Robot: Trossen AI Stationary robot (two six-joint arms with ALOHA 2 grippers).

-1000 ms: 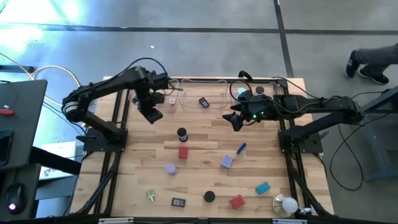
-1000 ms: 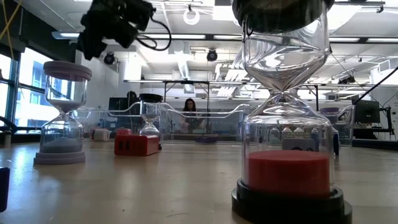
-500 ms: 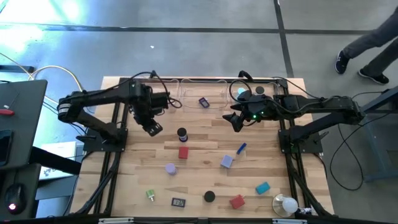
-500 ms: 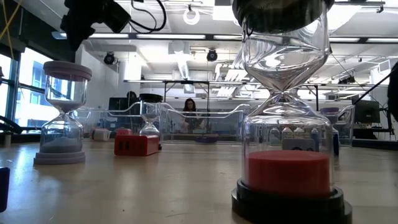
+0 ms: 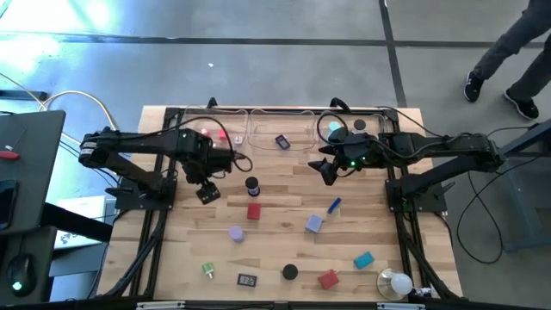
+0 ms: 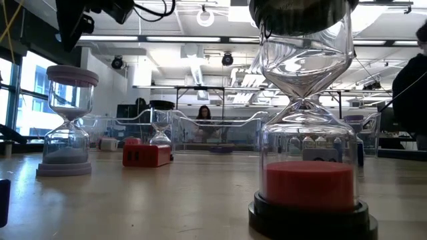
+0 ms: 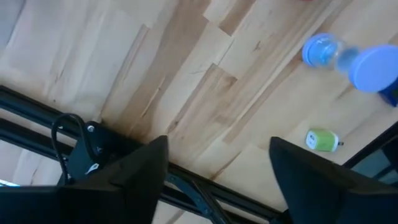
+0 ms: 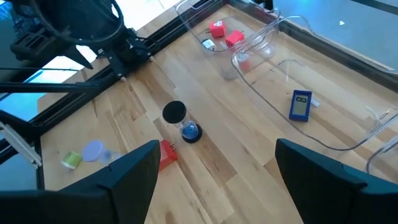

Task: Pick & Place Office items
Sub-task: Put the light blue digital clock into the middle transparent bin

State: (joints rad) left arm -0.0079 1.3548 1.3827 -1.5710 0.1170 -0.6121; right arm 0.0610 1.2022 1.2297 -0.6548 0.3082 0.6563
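Office items lie scattered on the wooden table: a black-capped hourglass [image 5: 251, 185], a red block [image 5: 253, 210], a lavender-capped hourglass [image 5: 235, 232], a lavender block [image 5: 314, 224], a blue stick [image 5: 334, 205], a teal piece [image 5: 363, 259] and a black cap [image 5: 290, 272]. Clear trays [image 5: 258, 120] at the far edge hold pink and red pieces [image 5: 207, 132] and a small blue timer [image 5: 281, 141]. My left gripper [image 5: 207, 193] hangs open above bare wood at the left, pointing down, with nothing between its fingers [image 7: 143, 168]. My right gripper [image 5: 327, 172] hovers open near the right-hand tray.
A white bulb-like object [image 5: 396, 282] sits at the near right corner. A green piece [image 5: 208, 269] and a small display [image 5: 247, 279] lie near the front edge. Black frame rails [image 5: 159, 215] run along both table sides. A person walks past beyond the far right corner.
My left gripper has swung away from the far-left tray toward the table's near edge, staying high and pointing down, and now hangs over bare wood left of the black-capped hourglass. The items on the table have not moved.
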